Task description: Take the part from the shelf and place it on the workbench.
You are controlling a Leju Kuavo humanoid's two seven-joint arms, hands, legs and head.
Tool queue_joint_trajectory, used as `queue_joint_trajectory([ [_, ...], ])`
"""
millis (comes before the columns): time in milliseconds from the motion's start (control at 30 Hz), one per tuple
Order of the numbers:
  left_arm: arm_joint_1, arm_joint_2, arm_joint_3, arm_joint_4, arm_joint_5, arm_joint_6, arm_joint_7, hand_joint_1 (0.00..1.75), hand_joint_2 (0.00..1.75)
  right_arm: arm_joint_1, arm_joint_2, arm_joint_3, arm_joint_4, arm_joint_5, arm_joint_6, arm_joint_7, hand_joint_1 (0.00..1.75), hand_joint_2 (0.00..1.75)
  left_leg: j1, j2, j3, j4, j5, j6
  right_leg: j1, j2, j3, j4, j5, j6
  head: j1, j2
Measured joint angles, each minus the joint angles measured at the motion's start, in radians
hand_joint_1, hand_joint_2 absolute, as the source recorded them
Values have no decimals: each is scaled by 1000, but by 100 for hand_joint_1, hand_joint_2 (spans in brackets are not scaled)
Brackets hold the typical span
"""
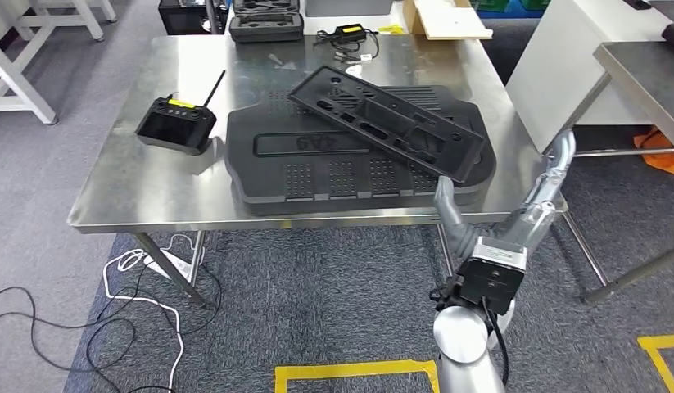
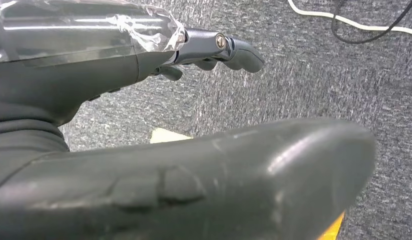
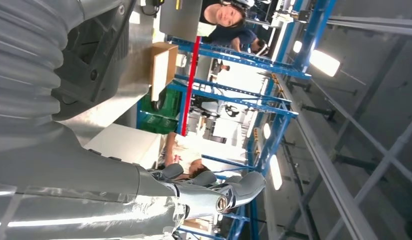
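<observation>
Right hand (image 1: pixel 450 214): grey, raised at the near edge of the workbench (image 1: pixel 128 196), fingers upright and apart, grasping nothing; its thumb stands just below the corner of the large part. From the right wrist camera the same hand (image 3: pixel 214 192) appears as a ribbed grey cover, a glossy taped shell and dark fingers (image 3: pixel 244 185) loosely extended, with blue racking (image 3: pixel 274 70), ceiling lights and several people beyond.

Left hand (image 2: pixel 209 52): seen from its own wrist camera, hanging over grey carpet; thick matt grey thumb (image 2: pixel 219 175) across the foreground, darker fingers slightly curled and apart, nothing in them.

Workbench: brushed steel top, rectangular, on angled metal legs; seen whole from the head camera.

Large part (image 1: pixel 317 164): black moulded plastic panel, broad, rounded corners, grids of small perforations and a raised oblong bearing reversed lettering; lies flat at the middle of the workbench.

Narrow part (image 1: pixel 386 123): black plastic frame, long and flat, with several cut-out slots; rests tilted across the large part's far right side.

Remote controller (image 1: pixel 176 124): black, dark screen, yellow label, thin antenna; on the workbench left of the large part, apart from it.

Black case (image 1: pixel 265 24) and charger with cable (image 1: pixel 350 37): at the far edge.

White and black cables (image 1: pixel 112 303): loose on the carpet under the bench's left side.
</observation>
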Motion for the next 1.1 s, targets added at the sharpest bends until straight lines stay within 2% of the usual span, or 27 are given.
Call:
queue_joint_trajectory([
  [67, 0, 0, 0, 0, 0, 0, 0, 0, 0, 0, -2, 0, 0, -1, 0, 1, 0, 175, -2, 1, -8, 1, 4, 5, -1, 0, -52, 129, -67, 6, 11, 0],
  [100, 1, 0, 0, 0, 1, -1, 0, 0, 0, 1, -4, 0, 0, -2, 0, 2, 0, 175, -3, 1, -11, 2, 6, 6, -1, 0, -68, 174, -82, 7, 16, 0],
  [133, 1, 0, 0, 0, 1, -1, 0, 0, 0, 1, -5, 0, 0, -2, 0, 2, 0, 175, -3, 1, -14, 2, 7, 7, -1, 0, -68, 187, -78, 7, 20, 0],
  [167, 2, 0, 0, 0, 1, -1, 0, 0, 0, 1, -6, 0, 0, -2, 0, 3, 0, 175, -4, 1, -15, 3, 8, 6, -1, 0, -47, 157, -56, 4, 24, 0],
  [233, 1, 0, 0, 0, 1, -1, -1, 0, 0, 0, -7, 0, 0, -1, 0, 3, 0, 175, -5, 0, -15, 5, 10, 4, 0, 0, 27, 21, 7, -5, 32, 0],
  [267, 1, -1, 0, 0, 1, -1, -1, 0, 0, -1, -7, 0, 0, 0, 0, 4, 0, 175, -6, 0, -17, 6, 11, 1, 2, 1, 56, -42, 26, -10, 35, 0],
  [300, 0, -1, 0, 0, 1, -1, -1, 0, 0, -1, -7, 0, 0, 0, 0, 4, 0, 175, -7, 0, -20, 7, 14, -4, 5, 1, 73, -81, 36, -14, 38, 0],
  [367, 0, -1, 0, 0, 1, -1, -2, 0, 0, -1, -7, 0, 0, 1, 0, 5, 0, 175, -7, 1, -24, 7, 20, -15, 11, 3, 74, -101, 38, -20, 37, 0],
  [433, 0, -1, 0, 0, 1, -1, -3, 0, 0, 1, -8, 0, 0, 1, 0, 5, 0, 175, -7, 0, -27, 14, 15, -25, 6, 2, 72, -109, 48, -30, 35, 0],
  [500, 0, -1, 0, 0, 1, -1, -4, 0, 0, 0, -8, 0, 0, 1, 0, 5, 0, 175, -6, -3, -50, 73, -32, -35, 1, -1, 70, -117, 58, -42, 27, 0],
  [567, 1, -1, 0, 0, 1, -1, -4, 0, 0, 1, -8, 0, 0, 1, 0, 5, 0, 175, -3, -4, -97, 197, -105, -42, 1, -4, 61, -115, 64, -47, 15, 0],
  [600, 2, -1, 0, 0, 1, -1, -3, 0, 0, 2, -8, 0, 0, 1, 0, 5, 0, 175, -2, -4, -117, 253, -129, -45, 1, -4, 56, -112, 65, -48, 11, 0],
  [633, 3, -1, 0, 0, 1, -1, -3, 0, 0, 3, -8, 0, 0, 0, 0, 5, 0, 175, -1, -4, -124, 281, -135, -46, 1, -4, 51, -109, 67, -49, 7, 0],
  [667, 3, -1, 0, 0, 2, -1, -4, 0, 0, 5, -8, 0, 0, -2, 0, 3, 0, 175, 0, -4, -111, 270, -122, -46, 1, -4, 47, -106, 68, -48, 4, 0],
  [700, 3, -1, 0, 0, 2, -1, -4, 0, 0, 6, -8, 0, 0, -4, 0, 1, 0, 175, 0, -4, -80, 220, -94, -45, 1, -4, 45, -103, 68, -47, 1, 0],
  [767, 2, -1, 0, 0, 3, -1, -5, 0, 0, 7, -8, 0, 0, -6, 0, -3, 0, 175, 1, -5, -6, 80, -42, -41, 3, -2, 41, -95, 68, -42, -6, 0],
  [800, 1, -1, 0, 0, 3, -1, -6, 0, 0, 7, -8, 0, 0, -6, 0, -5, 0, 175, 0, -5, 16, 32, -28, -37, 4, -2, 38, -91, 69, -37, -9, 0],
  [833, 1, -1, 0, 0, 3, -1, -6, 0, 0, 7, -8, 0, 0, -6, 0, -6, 0, 175, -1, -6, 24, 9, -25, -34, 6, -1, 35, -89, 71, -32, -10, 0],
  [933, 2, -1, 0, 0, 3, -1, -7, 0, 0, 9, -8, 0, -1, -7, 0, -6, 0, 175, -2, -4, 17, 2, -16, -16, 5, 0, 28, -86, 73, -14, -9, 0],
  [967, 1, -1, 0, 0, 3, -1, -7, 0, 0, 9, -8, 0, -1, -7, 0, -6, 0, 175, -1, -3, 14, -2, -11, -8, 3, 1, 22, -74, 61, -9, -7, 0],
  [1000, 0, -1, 0, 0, 3, -1, -7, 0, 0, 10, -8, 0, -2, -7, 0, -6, 0, 175, 1, -1, 9, -5, -5, 0, 2, 2, 9, -42, 35, -3, -3, 0],
  [1100, 0, -1, 0, 0, 3, -2, -6, 0, 0, 17, -9, 0, -3, -10, 0, -6, 0, 175, -1, 1, -8, -5, 7, 9, -2, 3, -60, 136, -69, 8, 17, 0],
])
